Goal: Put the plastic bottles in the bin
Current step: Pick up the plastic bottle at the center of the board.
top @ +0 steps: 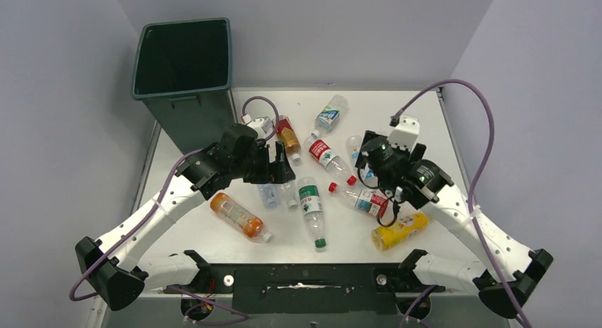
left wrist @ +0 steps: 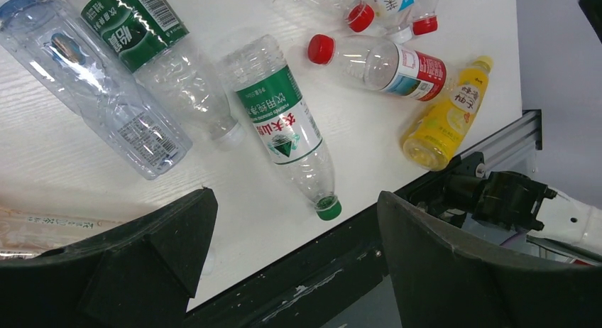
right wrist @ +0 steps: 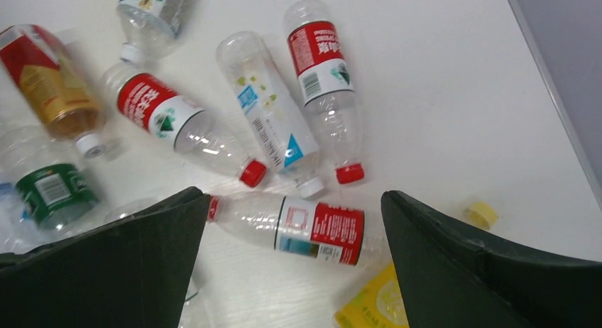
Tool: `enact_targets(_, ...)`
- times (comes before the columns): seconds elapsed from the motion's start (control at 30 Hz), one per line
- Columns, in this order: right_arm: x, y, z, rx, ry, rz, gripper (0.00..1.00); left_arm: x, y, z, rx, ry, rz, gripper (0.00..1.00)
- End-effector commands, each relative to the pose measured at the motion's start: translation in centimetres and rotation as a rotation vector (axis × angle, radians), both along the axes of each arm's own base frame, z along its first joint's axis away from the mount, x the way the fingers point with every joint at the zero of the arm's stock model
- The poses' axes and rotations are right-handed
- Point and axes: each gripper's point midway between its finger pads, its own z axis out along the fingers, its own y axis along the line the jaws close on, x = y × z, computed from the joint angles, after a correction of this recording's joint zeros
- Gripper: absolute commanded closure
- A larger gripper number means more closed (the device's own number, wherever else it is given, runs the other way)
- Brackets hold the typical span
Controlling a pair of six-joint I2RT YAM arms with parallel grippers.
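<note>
The bin (top: 186, 118) is stood at the far-left corner of the bench (top: 426, 122), nothing visible inside; right of the bin, the left hand (left wrist: 294, 200) and right hand (right wrist: 292, 197) are held open, empty; the plastic bottles (top: 310, 200) are left scattered there, apparently none yet binned.

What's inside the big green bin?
Only the dark inner walls of the bin show; nothing seems to be in it. The deepest part is too shadowy to be sure.
</note>
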Motion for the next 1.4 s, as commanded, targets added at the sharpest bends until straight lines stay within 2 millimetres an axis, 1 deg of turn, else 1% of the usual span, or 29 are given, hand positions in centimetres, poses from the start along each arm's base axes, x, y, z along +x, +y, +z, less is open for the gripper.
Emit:
enact_targets(0.0,4.9,-2.0,0.2,0.001,0.003,0.049,0.02,0.3,-0.7,2.8,-0.075,-0.073,-0.014,0.16)
enact_targets(0.07,6.6,-3.2,-0.8,0.042,0.045,0.062,0.01,0.1,-0.7,2.7,-0.076,-0.073,-0.015,0.16)
enact_targets(0.17,8.4,-4.6,-2.4,0.086,0.11,0.093,0.05,0.1,-1.0,2.6,-0.089,-0.069,-0.016,0.16)
enact_targets(0.27,9.5,-5.1,-4.5,0.104,0.183,0.133,0.09,0.0,-1.3,2.7,-0.107,-0.068,-0.017,0.16)
enact_targets(0.33,10.0,-4.9,-5.8,0.122,0.212,0.165,0.09,0.0,-1.4,2.8,-0.111,-0.067,-0.018,0.16)
enact_targets(0.47,10.6,-5.2,-8.3,0.156,0.256,0.186,0.08,-0.1,-1.6,2.4,-0.11,-0.061,-0.027,0.16)
enact_targets(0.67,11.3,-6.0,-11.3,0.168,0.309,0.187,0.08,-0.7,-2.0,1.9,-0.117,-0.044,-0.037,0.15)
enact_targets(1.0,12.5,-5.6,-16.4,0.182,0.404,0.214,0.15,-1.2,-1.8,2.0,-0.114,-0.038,-0.035,0.15)
enact_targets(1.23,13.3,-6.1,-19.1,0.182,0.458,0.19,0.19,-1.4,-1.8,2.0,-0.108,-0.038,-0.033,0.15)
enact_targets(1.3,13.5,-6.0,-19.9,0.189,0.475,0.192,0.22,-1.4,-1.7,2.0,-0.107,-0.038,-0.031,0.15)
enact_targets(1.37,13.5,-5.9,-20.5,0.193,0.489,0.195,0.27,-1.3,-1.8,1.9,-0.105,-0.035,-0.032,0.15)
